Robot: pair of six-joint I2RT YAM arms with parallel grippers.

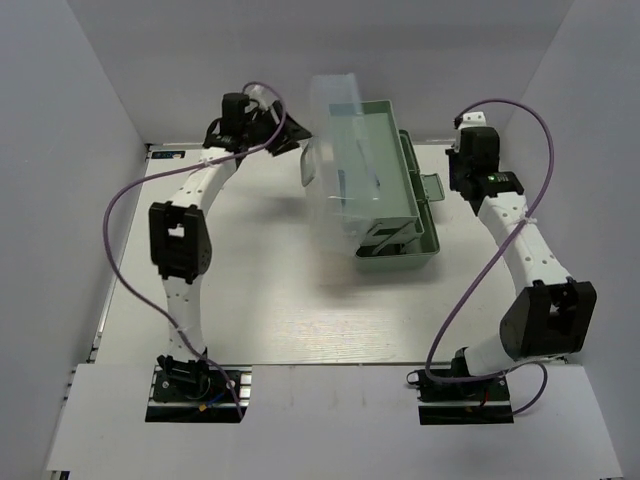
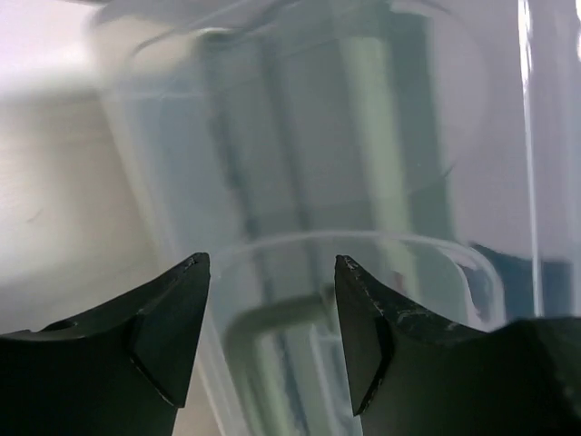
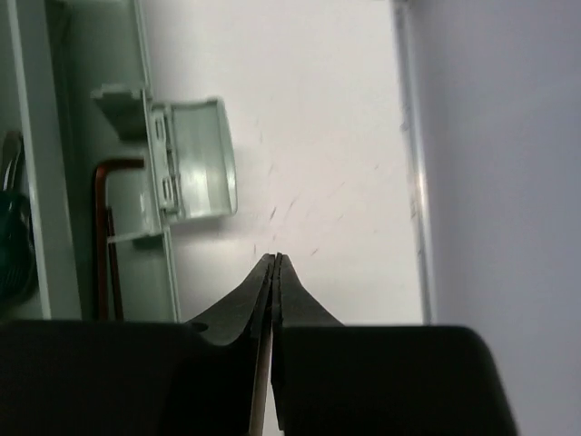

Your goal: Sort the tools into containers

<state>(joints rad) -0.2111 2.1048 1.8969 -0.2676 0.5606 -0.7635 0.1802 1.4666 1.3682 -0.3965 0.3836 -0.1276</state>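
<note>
- Left arm (image 1: 205,183): glossy white curved shells dotted with small dark holes, joined by boxy black joint housings.
- Right arm (image 1: 530,250): the same white shells and black blocks.
- A thin purple cable (image 1: 113,215) loops off each arm.
- Black base plates (image 1: 195,388) carry loose wiring.
- Left gripper (image 2: 268,263) and right gripper (image 3: 274,259): matte black, wedge-shaped fingers (image 2: 168,336), faintly scuffed.

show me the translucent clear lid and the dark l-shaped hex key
translucent clear lid (image 1: 340,130), top external view, middle of panel
dark L-shaped hex key (image 3: 96,227), right wrist view, long shaft
</note>
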